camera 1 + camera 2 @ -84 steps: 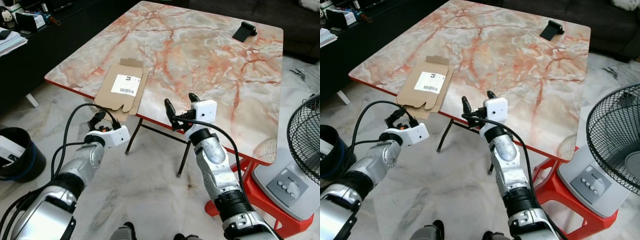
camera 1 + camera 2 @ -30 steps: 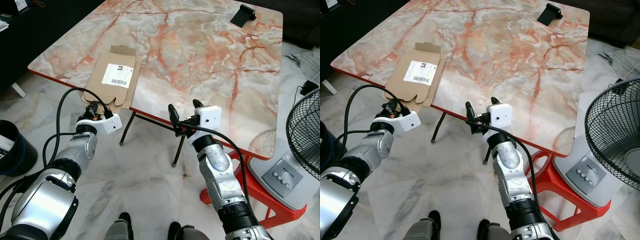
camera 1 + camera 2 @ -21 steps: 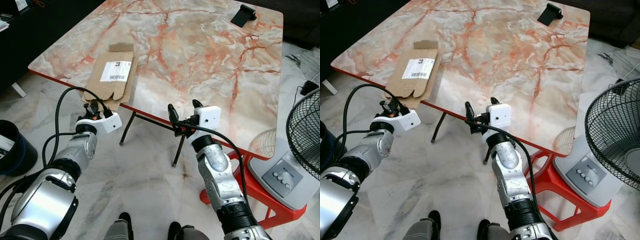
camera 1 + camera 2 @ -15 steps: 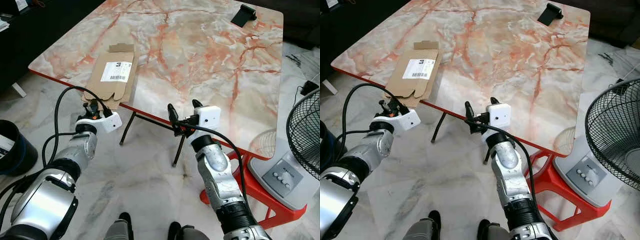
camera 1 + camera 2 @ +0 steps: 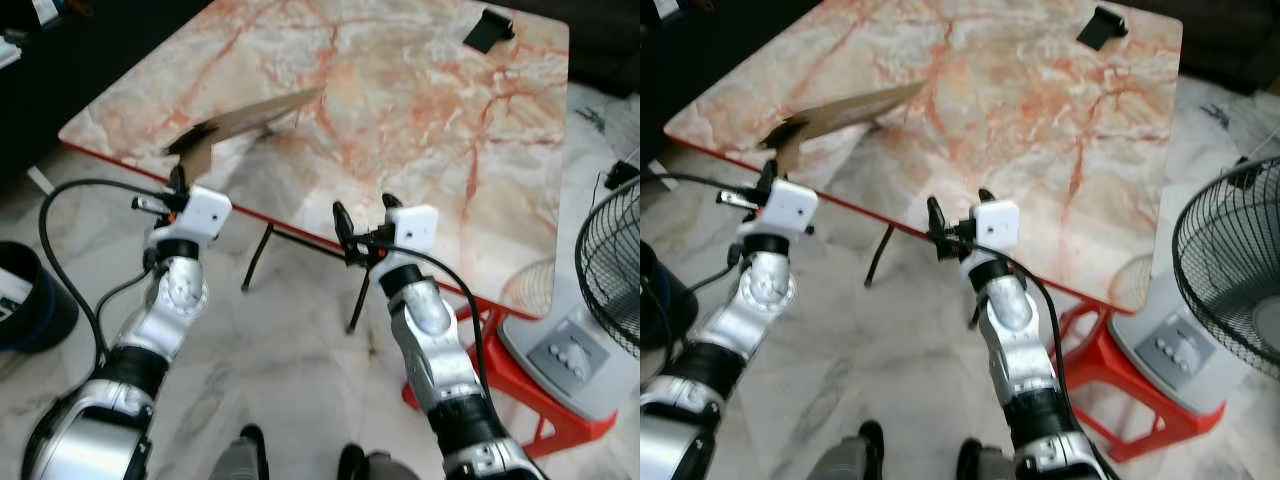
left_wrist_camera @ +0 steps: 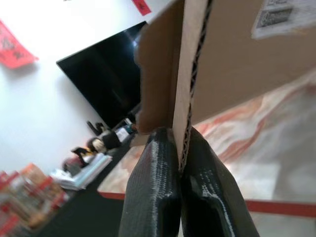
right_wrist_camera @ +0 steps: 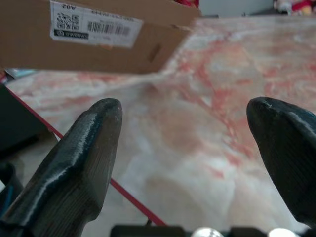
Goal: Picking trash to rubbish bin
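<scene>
A flattened brown cardboard box (image 5: 250, 114) with a white barcode label is tilted up off the marble table (image 5: 430, 120), its far end low over the top. My left gripper (image 5: 179, 180) is shut on the box's near edge beside the table's front left side. In the left wrist view both fingers (image 6: 153, 182) pinch the corrugated edge (image 6: 185, 98). My right gripper (image 5: 364, 212) hangs open just before the table's front edge, holding nothing. Its wrist view looks across the tabletop at the raised box (image 7: 74, 39).
A black rubbish bin (image 5: 25, 300) stands on the floor at the left. A standing fan (image 5: 610, 270) and a red stool (image 5: 500, 370) are at the right. A small black object (image 5: 487, 28) lies at the table's far corner. Dark furniture lines the left.
The cardboard lay flat on the table half a second ago; now my left gripper holds its near edge and has raised it to a tilt. The right arm has barely moved.
</scene>
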Robot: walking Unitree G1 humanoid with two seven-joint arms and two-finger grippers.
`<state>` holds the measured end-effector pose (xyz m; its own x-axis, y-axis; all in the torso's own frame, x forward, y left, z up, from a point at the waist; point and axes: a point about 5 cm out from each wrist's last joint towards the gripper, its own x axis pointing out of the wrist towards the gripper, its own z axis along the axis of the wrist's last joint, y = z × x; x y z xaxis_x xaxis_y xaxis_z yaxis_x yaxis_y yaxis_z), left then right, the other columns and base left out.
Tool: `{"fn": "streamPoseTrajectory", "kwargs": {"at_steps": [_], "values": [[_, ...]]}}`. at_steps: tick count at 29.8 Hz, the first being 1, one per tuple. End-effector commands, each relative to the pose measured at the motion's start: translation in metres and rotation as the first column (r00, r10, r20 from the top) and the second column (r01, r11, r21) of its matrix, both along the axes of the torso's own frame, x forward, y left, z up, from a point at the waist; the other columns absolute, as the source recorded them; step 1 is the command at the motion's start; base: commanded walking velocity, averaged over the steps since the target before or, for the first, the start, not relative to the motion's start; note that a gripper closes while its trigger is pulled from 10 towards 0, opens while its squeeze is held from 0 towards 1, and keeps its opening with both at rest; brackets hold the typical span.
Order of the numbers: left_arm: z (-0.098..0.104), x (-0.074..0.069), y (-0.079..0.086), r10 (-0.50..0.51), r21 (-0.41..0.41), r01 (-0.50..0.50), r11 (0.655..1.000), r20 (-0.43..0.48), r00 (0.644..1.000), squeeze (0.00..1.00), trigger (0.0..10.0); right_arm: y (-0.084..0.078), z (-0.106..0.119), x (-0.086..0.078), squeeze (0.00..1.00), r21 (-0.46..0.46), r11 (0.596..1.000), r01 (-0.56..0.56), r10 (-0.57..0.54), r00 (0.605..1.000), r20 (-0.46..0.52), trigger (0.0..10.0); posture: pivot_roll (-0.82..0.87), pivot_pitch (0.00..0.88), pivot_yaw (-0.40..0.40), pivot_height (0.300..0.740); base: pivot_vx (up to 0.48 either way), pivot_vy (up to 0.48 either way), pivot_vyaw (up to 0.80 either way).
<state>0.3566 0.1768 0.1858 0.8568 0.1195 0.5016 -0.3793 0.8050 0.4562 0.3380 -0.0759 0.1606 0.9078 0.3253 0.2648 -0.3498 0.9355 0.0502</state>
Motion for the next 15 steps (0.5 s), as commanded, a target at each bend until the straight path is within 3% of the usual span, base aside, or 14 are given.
{"fn": "streamPoseTrajectory", "kwargs": {"at_steps": [1,5,8,15], "values": [[0.003,-0.007,0.0,-0.015,-0.063,0.017,0.998,0.037,0.999,0.0,10.0,0.0,-0.001,0.0,0.0,0.01,1.0,0.006,-0.006,1.0,-0.002,10.0,0.11,0.192,-0.011,0.74,0.0,0.0,0.0],[-0.01,-0.016,0.0,-0.008,-0.177,0.008,0.984,0.002,1.0,0.0,10.0,0.001,0.0,0.002,0.0,0.013,1.0,0.006,-0.006,1.0,0.003,10.0,0.12,0.179,-0.011,0.74,0.0,0.0,0.0],[-0.023,-0.026,-0.01,-0.053,-0.242,0.039,0.969,-0.048,0.997,0.0,10.0,0.002,0.001,0.004,0.0,0.012,1.0,0.002,-0.003,1.0,0.008,10.0,0.12,0.172,-0.013,0.74,0.0,0.0,0.0],[-0.025,-0.036,-0.026,-0.097,-0.297,0.076,0.952,-0.057,0.994,0.0,10.0,0.004,0.002,0.007,0.0,0.011,1.0,-0.005,0.005,1.0,0.016,10.0,0.12,0.16,-0.014,0.74,0.0,0.0,0.0]]}}
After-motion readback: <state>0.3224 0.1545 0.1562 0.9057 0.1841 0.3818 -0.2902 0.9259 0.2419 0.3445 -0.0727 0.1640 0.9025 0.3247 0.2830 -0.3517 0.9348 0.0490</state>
